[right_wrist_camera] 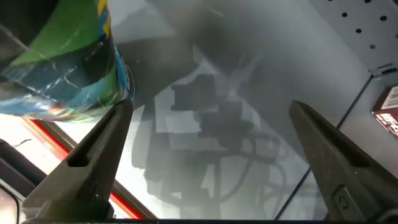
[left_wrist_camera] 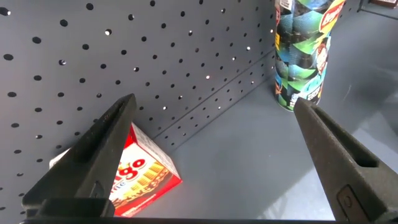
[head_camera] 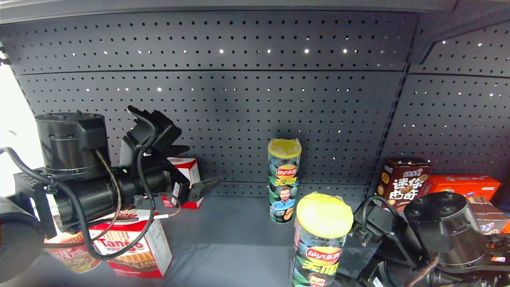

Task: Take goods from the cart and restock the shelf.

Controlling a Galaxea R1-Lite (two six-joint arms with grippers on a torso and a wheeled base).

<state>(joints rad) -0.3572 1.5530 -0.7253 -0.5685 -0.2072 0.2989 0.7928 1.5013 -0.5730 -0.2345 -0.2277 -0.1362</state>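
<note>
You get a dim grey shelf (head_camera: 231,243), white glare blown out at its left end, light pinpricks through the pegboard (head_camera: 239,103) holes, lines bowed at the edges.

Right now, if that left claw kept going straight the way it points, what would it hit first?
Probably the perforated back panel near its foot, between the red wafer box and the standing chips can. The left gripper is open with nothing between its fingers, though depth is hard to judge.

The grey shelf (head_camera: 231,239) bears a rear chip can (head_camera: 284,181), a front chip can (head_camera: 320,243), a red wafer box (head_camera: 135,251) and a brown box (head_camera: 402,181).
</note>
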